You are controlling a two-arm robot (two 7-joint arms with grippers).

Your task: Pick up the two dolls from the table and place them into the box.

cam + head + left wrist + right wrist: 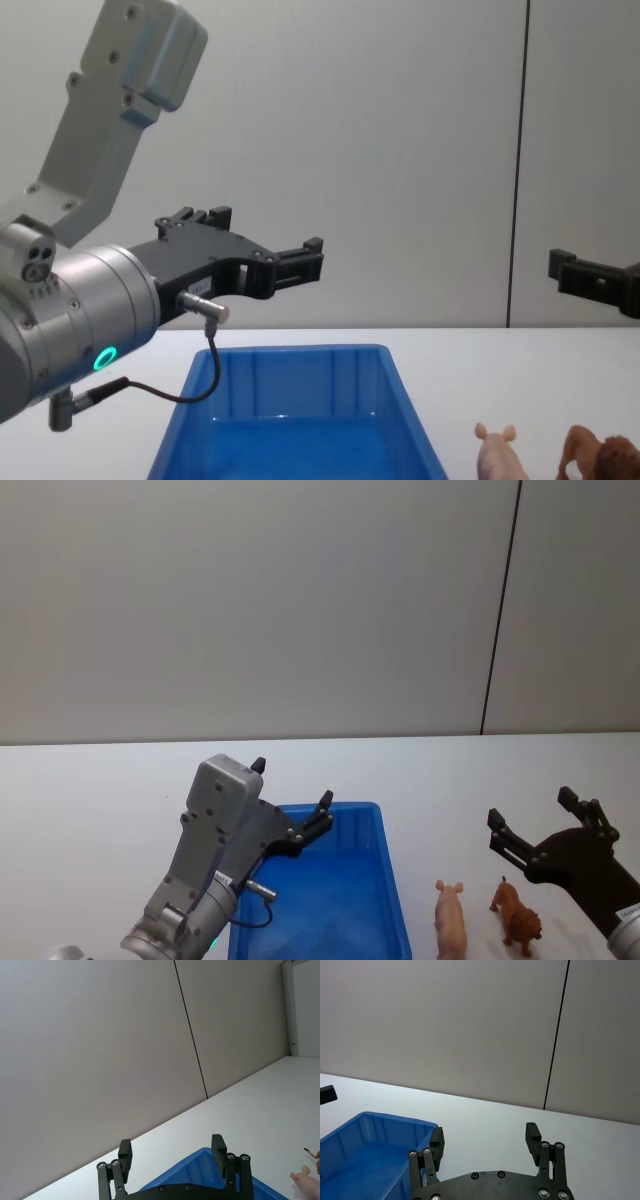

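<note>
Left gripper (292, 783), spread, hung above the box's (396, 880) far left; right gripper (531, 806), likewise spread, hung just beyond pig (451, 920) and lion (517, 917) (side by side on the table (100, 800), right of the box).

Pink pig (450, 920), brown lion (517, 918) upright on table (100, 800), right of blue box (335, 900).

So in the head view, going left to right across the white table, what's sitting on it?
Bright blue rectangular plastic bin → pale pink plastic pig figurine → brown plastic lion figurine. The two grippers overlap these things, so they are left out of the order.
</note>
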